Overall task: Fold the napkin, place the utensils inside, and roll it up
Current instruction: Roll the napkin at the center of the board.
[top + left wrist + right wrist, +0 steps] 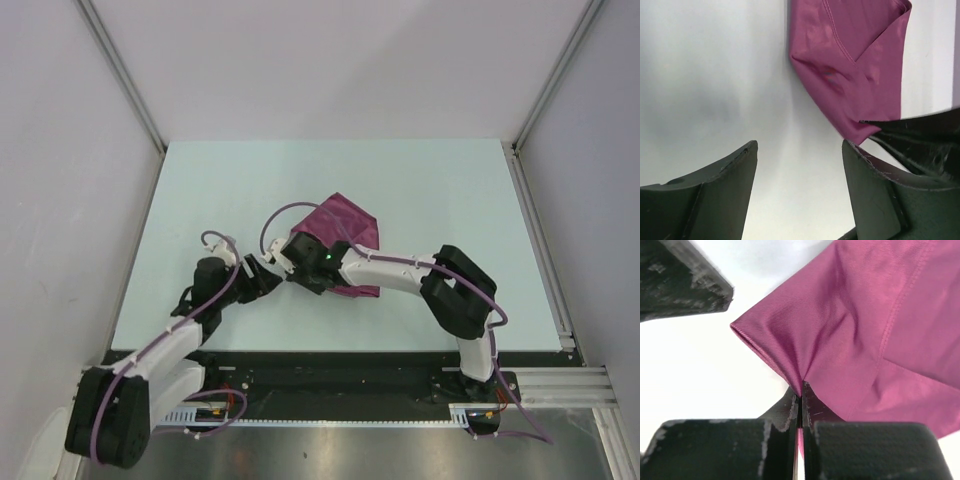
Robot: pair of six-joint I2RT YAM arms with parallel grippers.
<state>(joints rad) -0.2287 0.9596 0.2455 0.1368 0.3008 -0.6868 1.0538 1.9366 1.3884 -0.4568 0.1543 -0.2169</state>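
Pinching one pointed corner of the soft, plain plum-magenta cloth napkin [865,330] with the right gripper [801,390], jaws pressed flat together on a thin peak of fabric. Standing just beside that corner with the left gripper [800,150], jaws wide apart and holding nothing, only bare tabletop between them. Lying folded and creased near the middle of the pale mint-green table [430,180], hemmed edges crossing in a diagonal flap, far edge angled away from the arms. Lifted slightly at the gripped corner, perhaps, though hard to judge from above with the right wrist covering the near edge. Leaving broad open surface to left, right and toward the far wall panels [330,70]; well apart from the aluminium side rails [540,245].
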